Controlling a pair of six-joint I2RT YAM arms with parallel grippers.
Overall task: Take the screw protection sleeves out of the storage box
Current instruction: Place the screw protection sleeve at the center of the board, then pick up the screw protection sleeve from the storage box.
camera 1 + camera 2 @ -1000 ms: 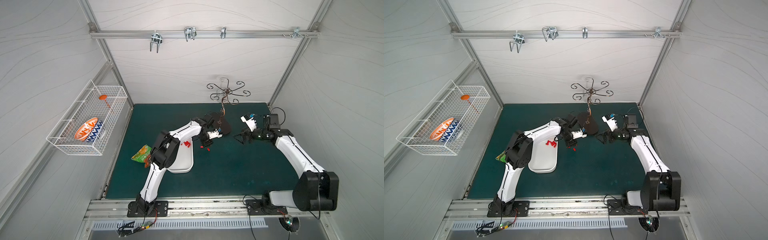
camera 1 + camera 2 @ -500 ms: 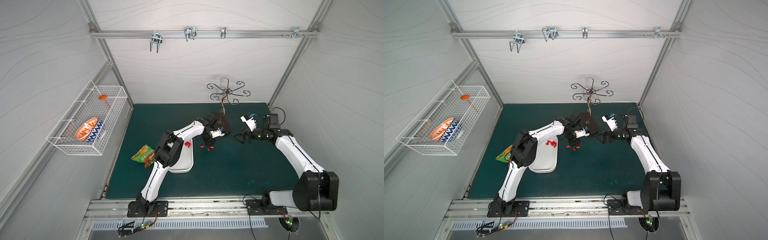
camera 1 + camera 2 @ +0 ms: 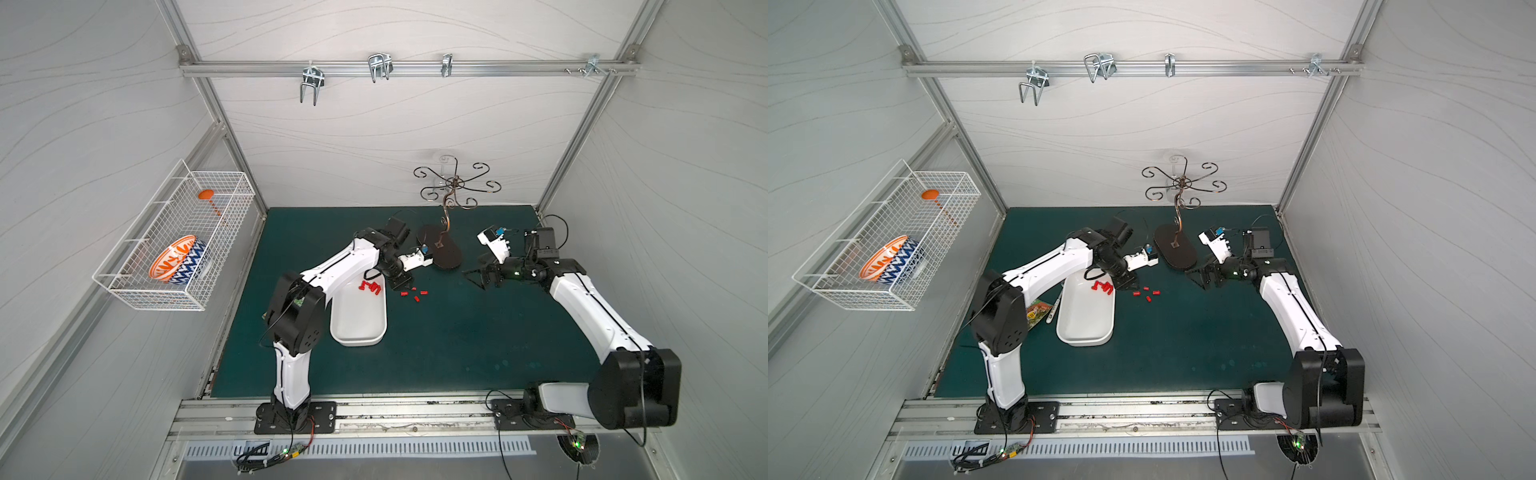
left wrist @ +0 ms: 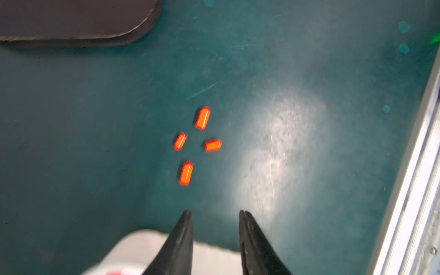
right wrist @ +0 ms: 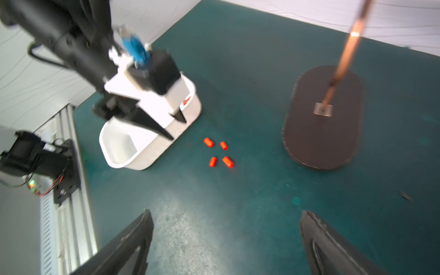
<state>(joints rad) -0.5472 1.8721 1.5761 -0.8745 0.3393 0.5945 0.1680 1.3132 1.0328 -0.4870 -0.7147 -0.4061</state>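
**While four sleeves point(image 4: 202, 118) lie loose on the surface point(image 3: 436, 353), more sit in the storage box point(image 3: 357, 341)**

Where the left gripper point(image 4: 214, 212) hangs over the far corner of the storage box, its two black fingers stand a little apart with nothing between them. The tips point down at the green surface just short of the loose sleeves. Those four red sleeves lie on their sides in a small cluster, near one another but not touching. They are between the box and the dark oval base of a metal stand point(image 3: 440, 251).

In both top views a further bunch of red sleeves lies inside the box at its far end, close to the wall nearest the left gripper. How many are in that bunch cannot be told.

The right gripper point(image 5: 226, 212) is spread wide and empty. It is held low above the surface near the stand's base, on the side away from the box and well apart from the sleeves.

On the left wall a white wire basket point(image 3: 145, 297) holds an orange-and-blue bowl point(image 3: 176, 259). A snack packet point(image 3: 1038, 311) lies on the surface beside the box, by the left arm.
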